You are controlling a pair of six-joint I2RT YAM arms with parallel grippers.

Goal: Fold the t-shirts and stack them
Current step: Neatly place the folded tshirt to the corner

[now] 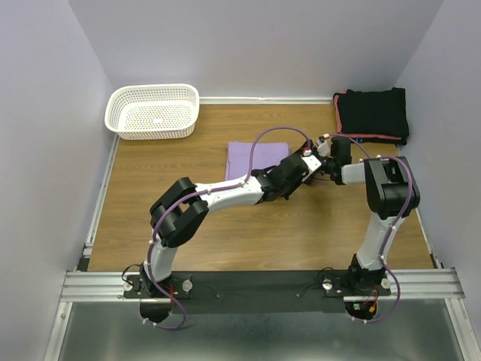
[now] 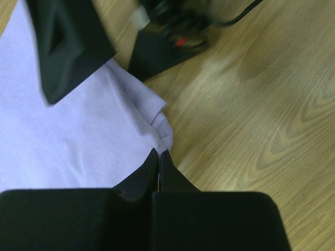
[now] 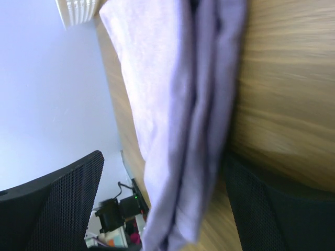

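You have the lilac shirt (image 1: 254, 158) lying folded a little toward 12 o'clock from the middle of the table (image 1: 225, 241), flat on the wood. Both arms meet at its 3 o'clock edge.

Your left gripper (image 2: 159, 152) has its jaws pressed together on the corner of the shirt. In the left wrist view the cloth rises in a small soft fold right at the tips, and the rest of the shirt spreads away toward 10 o'clock. Bare wood fills the side from 1 to 4 o'clock.

Your right gripper (image 3: 163, 157) stands wide apart. In its wrist view the folded edge of the shirt (several layers, one over the other) runs between the two fingers; the finger at 4 o'clock is just beside the cloth and the finger at 8 o'clock is well apart from it. Whether the near finger really touches the cloth, I cannot tell.

The black shirts (image 1: 373, 113) sit as a folded pile in the table's 1 o'clock corner, apart from both grippers. A coral-red edge shows along the 9 o'clock side of this pile.

The white basket (image 1: 154, 111) stands in the 11 o'clock corner, well apart from the lilac shirt
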